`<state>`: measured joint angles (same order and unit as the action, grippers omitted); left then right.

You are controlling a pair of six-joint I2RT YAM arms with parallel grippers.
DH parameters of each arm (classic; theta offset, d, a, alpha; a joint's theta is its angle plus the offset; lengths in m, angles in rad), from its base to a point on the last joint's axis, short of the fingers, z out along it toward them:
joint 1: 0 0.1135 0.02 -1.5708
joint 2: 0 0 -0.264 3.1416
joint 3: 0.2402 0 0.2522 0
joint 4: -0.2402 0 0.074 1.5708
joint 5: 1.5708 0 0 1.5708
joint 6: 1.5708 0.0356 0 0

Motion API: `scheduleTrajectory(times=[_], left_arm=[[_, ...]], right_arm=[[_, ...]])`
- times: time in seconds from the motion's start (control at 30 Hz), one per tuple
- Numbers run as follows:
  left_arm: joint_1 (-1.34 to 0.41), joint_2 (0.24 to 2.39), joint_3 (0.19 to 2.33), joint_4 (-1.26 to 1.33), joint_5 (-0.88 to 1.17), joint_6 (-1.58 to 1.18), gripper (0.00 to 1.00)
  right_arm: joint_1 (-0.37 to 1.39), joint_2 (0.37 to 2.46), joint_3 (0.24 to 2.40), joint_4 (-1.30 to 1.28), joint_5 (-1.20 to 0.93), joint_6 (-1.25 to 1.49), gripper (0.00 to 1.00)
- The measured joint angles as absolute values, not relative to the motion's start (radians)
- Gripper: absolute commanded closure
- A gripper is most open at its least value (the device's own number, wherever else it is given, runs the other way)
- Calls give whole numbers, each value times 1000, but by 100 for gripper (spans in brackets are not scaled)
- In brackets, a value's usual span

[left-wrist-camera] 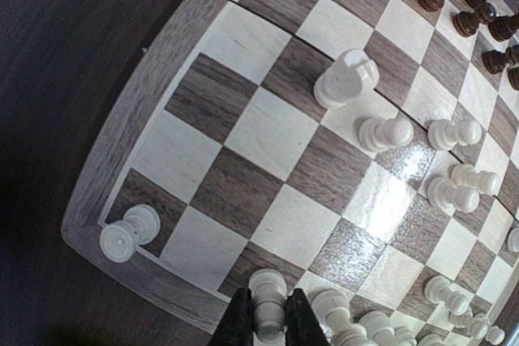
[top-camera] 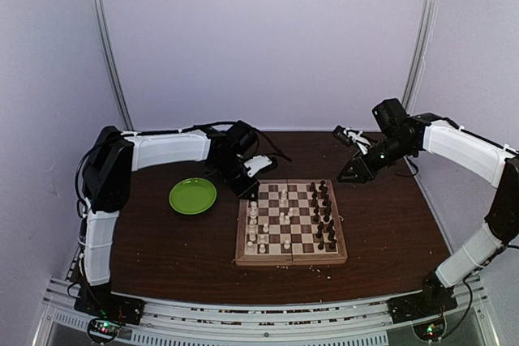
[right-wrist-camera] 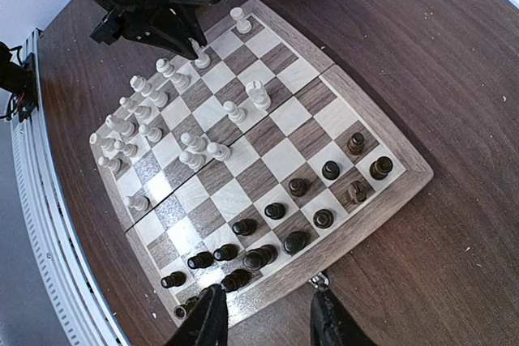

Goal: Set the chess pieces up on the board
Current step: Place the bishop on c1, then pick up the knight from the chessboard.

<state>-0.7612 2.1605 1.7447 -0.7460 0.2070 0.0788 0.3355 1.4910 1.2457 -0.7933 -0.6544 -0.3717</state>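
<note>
I see one board (top-camera: 290, 260), one plate (top-camera: 192, 197); left gripper (left-wrist-camera: 268, 323) pinches one white piece (left-wrist-camera: 268, 288), right gripper (right-wrist-camera: 269, 319) half open, empty

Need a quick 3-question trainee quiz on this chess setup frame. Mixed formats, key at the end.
1. True or false: the left jaws are shut on a white piece.
2. In the top view, where is the green plate? A) on the table, left of the board; B) on the board; C) right of the board.
3. Fill in: the right jaws, on the board's side where the dark pieces stand, are ___ and hold nothing.

Key: 1 true; 2 A; 3 open.
</note>
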Motion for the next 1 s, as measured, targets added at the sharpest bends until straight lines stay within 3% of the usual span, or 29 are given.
scheduleTrajectory(times=[0.23,0.63,1.0], left_arm=[[-761,2162,1745,-744,206,75,72],[-761,2160,1749,-745,205,76,62],[-774,2160,1935,-744,194,25,60]], right_arm=[[336,1494,1246,-794,-654,-372,65],[336,1495,1254,-796,-654,-373,64],[336,1500,1254,-797,-654,-376,64]])
